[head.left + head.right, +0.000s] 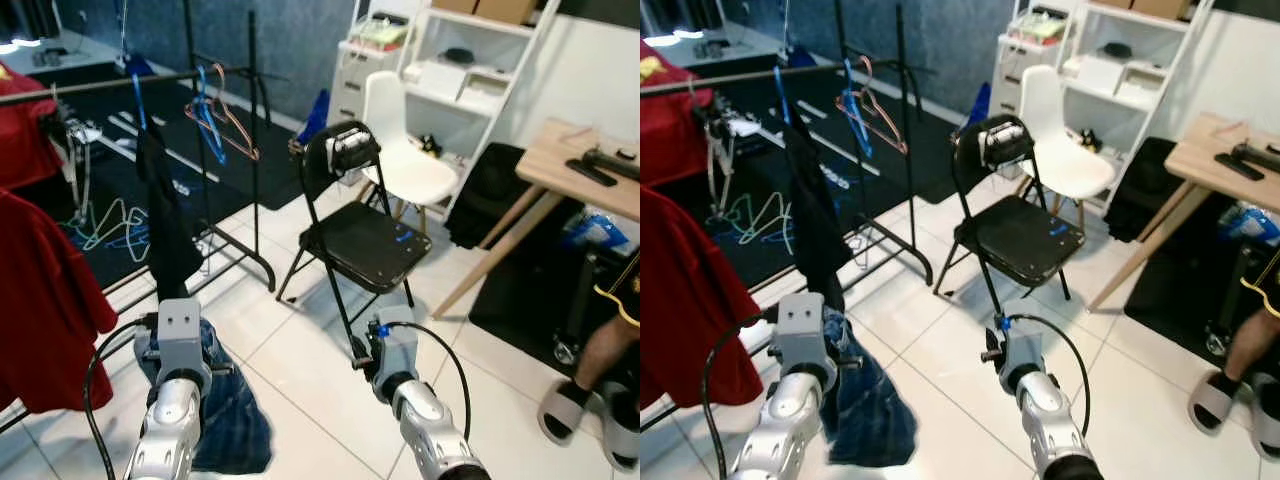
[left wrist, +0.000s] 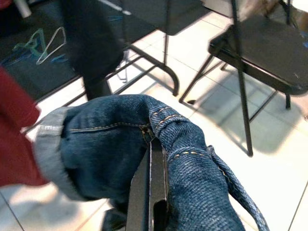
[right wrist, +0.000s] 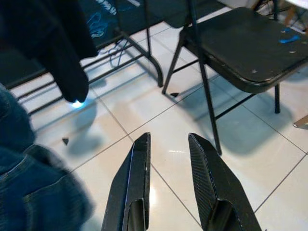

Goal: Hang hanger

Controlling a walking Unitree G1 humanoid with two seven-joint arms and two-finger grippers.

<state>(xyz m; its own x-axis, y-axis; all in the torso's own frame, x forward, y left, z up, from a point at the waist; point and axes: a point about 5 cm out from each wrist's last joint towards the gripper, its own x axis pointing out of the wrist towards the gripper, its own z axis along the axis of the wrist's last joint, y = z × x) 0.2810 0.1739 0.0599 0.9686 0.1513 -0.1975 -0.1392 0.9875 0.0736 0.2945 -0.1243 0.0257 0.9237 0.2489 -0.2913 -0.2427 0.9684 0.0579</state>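
Blue and copper hangers [image 1: 218,118] hang on the black clothes rack's rail [image 1: 100,85], with a black garment [image 1: 168,215] beside them. My left gripper [image 2: 155,147] is shut on a pair of blue jeans [image 2: 125,144], which droop below my left wrist [image 1: 178,335] toward the floor [image 1: 228,410]. My right gripper [image 3: 169,138] is open with nothing in it, low over the white tiles and facing the legs of the black folding chair [image 3: 240,48].
The black folding chair [image 1: 365,240] stands straight ahead, with a white chair [image 1: 405,150] and a shelf unit [image 1: 470,70] behind it. A red garment [image 1: 45,300] hangs at the left. A wooden table [image 1: 585,165] and a person's sandalled foot [image 1: 568,408] are on the right. Loose hangers [image 1: 110,225] lie on the dark mat.
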